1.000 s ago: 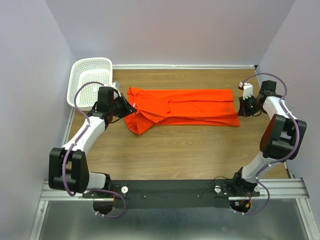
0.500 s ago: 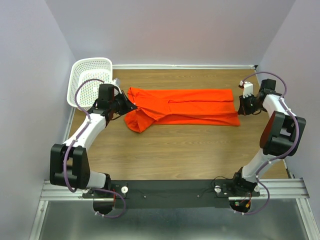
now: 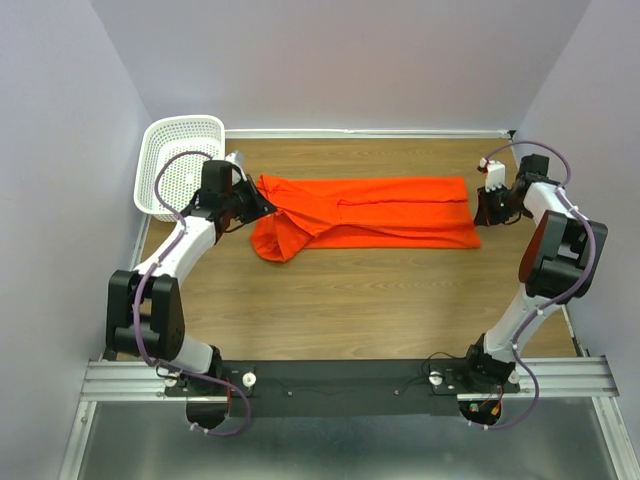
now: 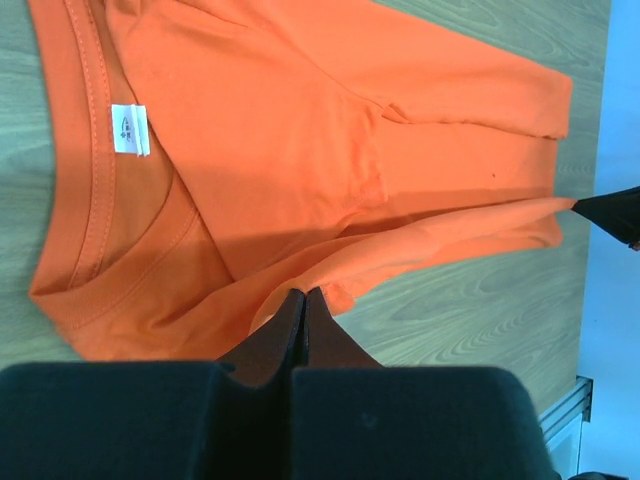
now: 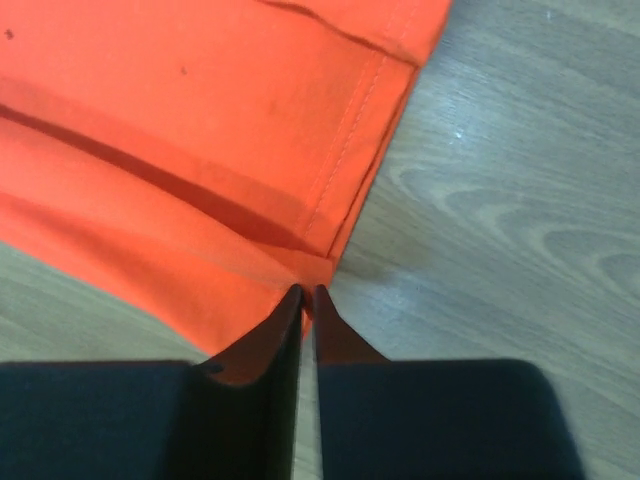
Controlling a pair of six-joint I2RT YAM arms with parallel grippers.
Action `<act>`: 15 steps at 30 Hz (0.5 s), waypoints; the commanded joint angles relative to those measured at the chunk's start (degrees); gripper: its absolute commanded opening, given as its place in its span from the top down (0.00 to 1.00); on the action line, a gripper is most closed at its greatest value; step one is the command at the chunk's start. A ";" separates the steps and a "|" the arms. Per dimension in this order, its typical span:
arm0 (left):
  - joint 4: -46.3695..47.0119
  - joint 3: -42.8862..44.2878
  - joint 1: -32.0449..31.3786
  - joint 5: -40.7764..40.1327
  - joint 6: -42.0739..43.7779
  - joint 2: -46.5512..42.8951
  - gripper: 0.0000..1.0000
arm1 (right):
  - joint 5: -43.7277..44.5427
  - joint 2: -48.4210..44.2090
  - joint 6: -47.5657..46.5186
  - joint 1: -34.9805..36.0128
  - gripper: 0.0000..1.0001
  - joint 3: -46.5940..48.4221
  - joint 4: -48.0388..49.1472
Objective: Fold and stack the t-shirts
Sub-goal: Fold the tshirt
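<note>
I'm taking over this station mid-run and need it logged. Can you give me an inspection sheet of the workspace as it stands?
Surface: wooden table, no spills or marks seen.
Job's things: one orange-red t-shirt, folded into a long band across the far half, with the collar end bunched at the left and the hem at the right.
Clutter: white mesh basket at the far-left corner; otherwise nothing seen.
Grippers: left hand shut on fabric at the collar end; right hand shut on the hem corner.
Cables: purple cables loop over both arms, none lying on the shirt.
Surroundings: plain lavender walls on three sides; metal rail at the near edge.
</note>
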 commanded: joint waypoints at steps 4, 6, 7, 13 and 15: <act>1.98 3.80 0.49 1.62 0.52 5.34 1.00 | 1.79 1.82 7.49 -0.44 0.65 3.21 7.51; 2.24 4.68 0.49 1.62 0.52 6.49 1.00 | 1.72 -0.11 10.14 -0.44 0.64 2.33 10.50; 2.25 4.95 0.49 1.62 0.52 7.37 1.00 | 1.45 -0.82 11.10 -0.44 0.64 1.98 11.22; 2.77 7.14 0.49 2.23 0.52 10.19 1.00 | -8.80 -7.76 8.75 -0.35 0.60 -3.11 11.67; 2.77 7.76 0.49 2.32 0.60 10.80 1.00 | -11.37 -9.78 6.99 -0.44 0.58 -5.13 11.14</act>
